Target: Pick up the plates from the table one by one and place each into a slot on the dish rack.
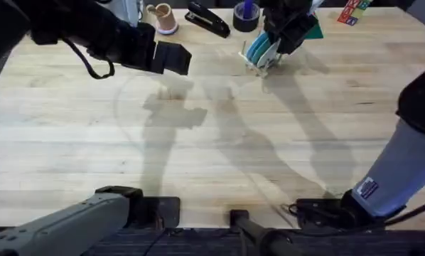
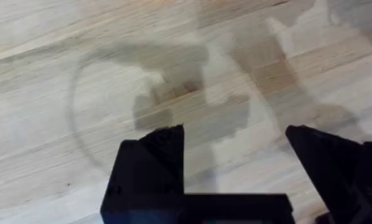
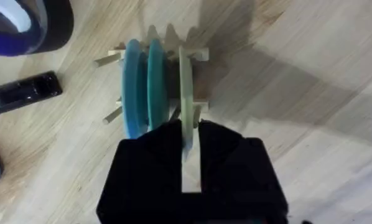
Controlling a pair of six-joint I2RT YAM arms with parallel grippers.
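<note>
The dish rack (image 3: 195, 55) stands on the table (image 1: 219, 163) at its far side, right of centre. Three plates stand upright in it: two light blue plates (image 3: 133, 81) side by side and a pale cream plate (image 3: 185, 81) in the neighbouring slot. My right gripper (image 3: 187, 134) is over the rack (image 1: 259, 62), its fingers pressed on either side of the cream plate's rim. My left gripper (image 2: 236, 162) hovers open above bare wood at the far left (image 1: 171, 58), with nothing between its fingers.
Behind the rack lie a black stapler (image 1: 207, 19), a dark tape roll (image 1: 246, 16) with a blue core, a small cup (image 1: 163, 18) and coloured blocks (image 1: 352, 12). The arm bases sit along the near edge.
</note>
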